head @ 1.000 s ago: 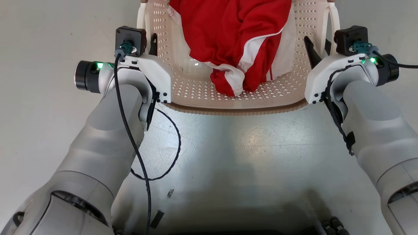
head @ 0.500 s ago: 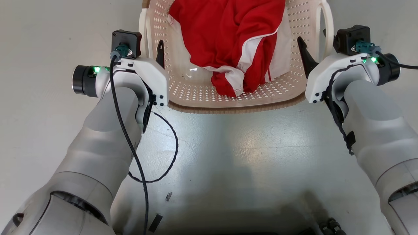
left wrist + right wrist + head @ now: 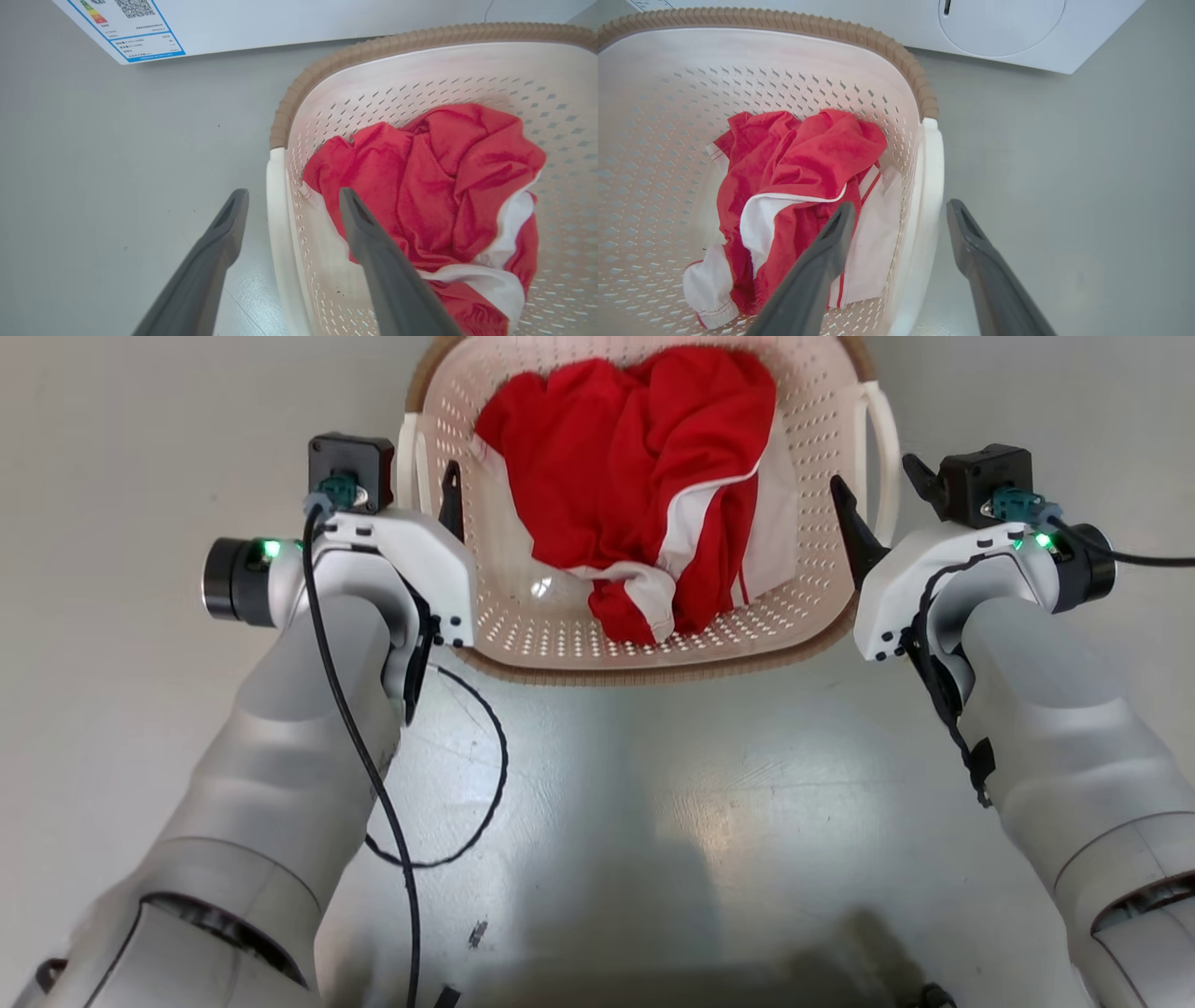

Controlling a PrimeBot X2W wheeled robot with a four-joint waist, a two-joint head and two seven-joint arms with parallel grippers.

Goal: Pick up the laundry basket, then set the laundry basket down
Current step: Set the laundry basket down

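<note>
The laundry basket [image 3: 653, 667] on the floor [image 3: 653, 821], both arms' jaws open.
It sat at upper centre of the head view, red garment [image 3: 635, 476] inside; the left gripper [image 3: 293, 193] and right gripper [image 3: 901, 206] stood wide astride its white handles. Set-down looked done; only withdrawal remained.

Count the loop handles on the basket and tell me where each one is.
2. One handle is on the basket's left side, straddled by the open left gripper; the other handle is on its right side, straddled by the open right gripper.
</note>
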